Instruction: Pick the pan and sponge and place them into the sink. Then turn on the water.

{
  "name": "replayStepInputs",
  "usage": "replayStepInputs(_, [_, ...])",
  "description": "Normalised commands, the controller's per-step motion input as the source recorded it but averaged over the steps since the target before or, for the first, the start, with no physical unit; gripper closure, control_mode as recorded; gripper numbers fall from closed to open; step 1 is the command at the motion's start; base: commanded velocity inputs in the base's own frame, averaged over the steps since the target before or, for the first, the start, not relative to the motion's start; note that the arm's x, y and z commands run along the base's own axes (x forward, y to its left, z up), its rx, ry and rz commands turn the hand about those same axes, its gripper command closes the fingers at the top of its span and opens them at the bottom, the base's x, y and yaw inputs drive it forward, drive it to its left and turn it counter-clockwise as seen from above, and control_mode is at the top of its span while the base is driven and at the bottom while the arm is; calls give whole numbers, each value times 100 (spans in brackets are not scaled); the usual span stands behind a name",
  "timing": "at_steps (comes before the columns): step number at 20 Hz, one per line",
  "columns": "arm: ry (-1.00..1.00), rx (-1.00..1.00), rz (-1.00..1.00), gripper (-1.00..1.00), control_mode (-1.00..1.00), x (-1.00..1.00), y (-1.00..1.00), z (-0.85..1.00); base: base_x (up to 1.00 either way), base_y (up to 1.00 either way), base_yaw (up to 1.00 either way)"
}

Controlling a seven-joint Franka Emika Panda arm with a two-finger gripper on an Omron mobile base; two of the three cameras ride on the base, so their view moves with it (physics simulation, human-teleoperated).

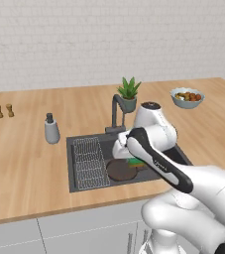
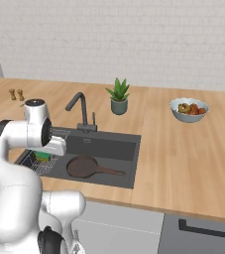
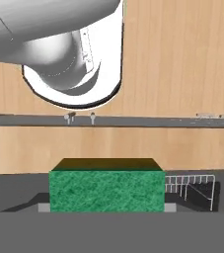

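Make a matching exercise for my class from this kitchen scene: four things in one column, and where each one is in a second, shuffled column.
Things:
1. pan
2. sponge
3. potted plant
4. fruit bowl

Places:
A. between the gripper's fingers, above the sink
B. on the counter, right of the sink
C. lying on the sink floor
D. on the counter, behind the sink, beside the faucet

Pairs: 1-C, 2-A, 3-D, 4-B

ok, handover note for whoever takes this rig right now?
Tool: shut on the sponge, held above the sink, near the wire rack.
Pan: already lying in the basin, handle toward the right.
Faucet: no water running.
Done: pan placed.
Left: release the sponge into the sink, then turn on the water.
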Motion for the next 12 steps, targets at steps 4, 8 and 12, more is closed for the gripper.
replayStepInputs(4, [3,-22,0,100,-100,52,-62,0,0,0,0])
replayStepInputs(8, [-1,-2,7,100,-100,25,-84,-10,0,0,0])
replayStepInputs(12, [0,2,11,100,-100,3,-84,-12,0,0,0])
